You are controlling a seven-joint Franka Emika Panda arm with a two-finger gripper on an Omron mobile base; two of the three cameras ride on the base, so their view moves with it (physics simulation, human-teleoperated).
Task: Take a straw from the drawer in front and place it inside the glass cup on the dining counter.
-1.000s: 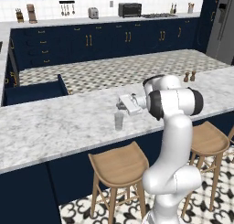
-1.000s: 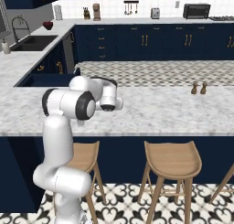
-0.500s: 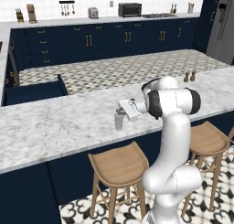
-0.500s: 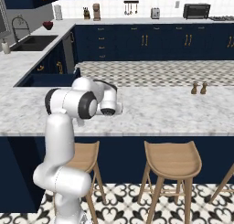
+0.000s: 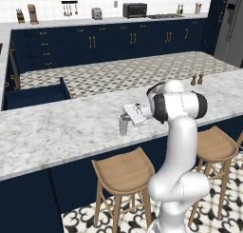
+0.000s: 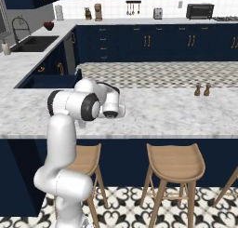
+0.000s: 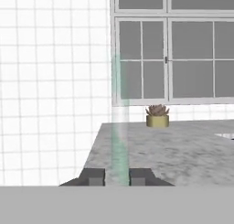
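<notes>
The counter (image 5: 57, 127) runs across the middle of the left base view, bare marble to both sides of the cup (image 5: 124, 126), which stands near its front edge. The end effector (image 7: 117, 176) sits just above the cup, jaws narrow, pinching the straw (image 7: 119, 127), which rises upright at hand-view center. The drawer (image 5: 35, 95) stands open at middle left.

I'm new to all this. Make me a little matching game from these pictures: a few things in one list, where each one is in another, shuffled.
Things:
1. straw
2. glass cup
3. succulent pot
4. drawer

Places:
A. standing on the dining counter just below the hand
B. pulled open beyond the counter's far edge
C. upright between the fingers
D. far end of the marble top, before the window

Pairs: 1-C, 2-A, 3-D, 4-B
</notes>
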